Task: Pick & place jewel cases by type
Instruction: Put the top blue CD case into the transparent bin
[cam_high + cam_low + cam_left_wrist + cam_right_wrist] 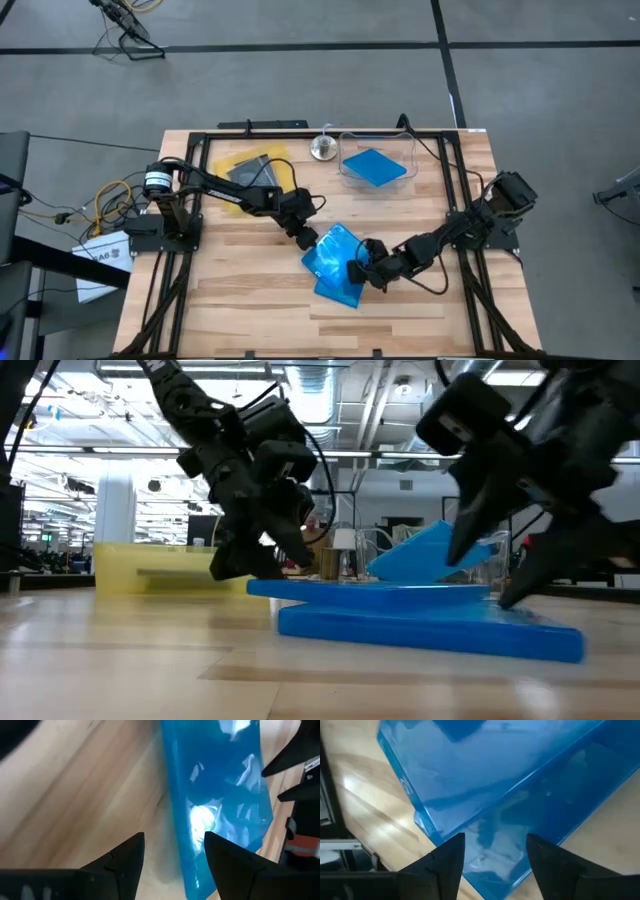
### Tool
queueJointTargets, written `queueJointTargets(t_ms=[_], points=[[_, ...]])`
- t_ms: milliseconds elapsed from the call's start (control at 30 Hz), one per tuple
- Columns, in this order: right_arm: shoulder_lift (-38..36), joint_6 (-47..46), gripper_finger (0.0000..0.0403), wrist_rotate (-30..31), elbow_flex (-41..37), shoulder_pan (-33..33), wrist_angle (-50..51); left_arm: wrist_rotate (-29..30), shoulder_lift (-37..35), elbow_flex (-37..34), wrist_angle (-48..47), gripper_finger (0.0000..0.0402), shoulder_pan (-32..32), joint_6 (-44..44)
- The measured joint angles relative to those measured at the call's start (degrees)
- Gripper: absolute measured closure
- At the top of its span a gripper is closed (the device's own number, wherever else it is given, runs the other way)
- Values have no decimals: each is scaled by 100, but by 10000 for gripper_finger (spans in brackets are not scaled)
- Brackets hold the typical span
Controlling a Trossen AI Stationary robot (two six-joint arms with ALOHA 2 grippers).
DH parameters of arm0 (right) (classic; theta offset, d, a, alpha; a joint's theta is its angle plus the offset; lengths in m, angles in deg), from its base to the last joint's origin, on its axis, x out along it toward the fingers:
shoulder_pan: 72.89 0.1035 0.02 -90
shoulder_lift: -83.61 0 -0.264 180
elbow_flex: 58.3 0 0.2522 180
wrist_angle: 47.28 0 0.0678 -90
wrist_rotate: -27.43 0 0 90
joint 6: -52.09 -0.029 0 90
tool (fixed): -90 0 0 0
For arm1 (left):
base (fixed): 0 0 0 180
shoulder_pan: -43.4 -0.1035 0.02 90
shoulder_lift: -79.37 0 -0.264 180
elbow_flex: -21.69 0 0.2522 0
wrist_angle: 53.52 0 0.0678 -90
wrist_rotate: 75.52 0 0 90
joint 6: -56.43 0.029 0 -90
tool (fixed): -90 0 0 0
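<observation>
Two translucent blue jewel cases [336,262] lie stacked and offset on the table's middle; the upper one [370,590] rests flat on the lower one [430,630]. My left gripper [305,240] is open at the stack's left edge, with the upper case's edge [172,820] running between its fingers. My right gripper [362,270] is open at the stack's right edge, over both cases [485,795]. Another blue case [375,166] lies in the clear tub. Clear-grey cases [252,168] lie in the yellow tray. My left gripper comes slanting down from the table's left at the upper case's left end [258,586]; I cannot tell whether its fingers touch it. My right gripper comes slanting down from the right at the upper case's right end [480,591]; I cannot tell whether it touches.
The yellow tray [232,160] sits at the far left and the clear tub [405,150] at the far middle, with a small round metal object [322,148] between them. A dark frame [455,180] borders the table. Bare wood [240,300] lies near the front edge.
</observation>
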Motion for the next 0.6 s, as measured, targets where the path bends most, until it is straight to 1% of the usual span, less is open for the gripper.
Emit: queueJointTargets(t_ms=[267, 467, 600], points=[[0, 572, 198, 3, 0, -509, -59, -433, 152, -607, 1361, 202, 10, -660], [0, 1107, 198, 5, -2, -931, -253, -685, 445, -570, 2083, 202, 13, -1079], [0, 1533, 198, 9, -2, -1300, -343, -610, 457, -567, 2183, 202, 19, -1123]])
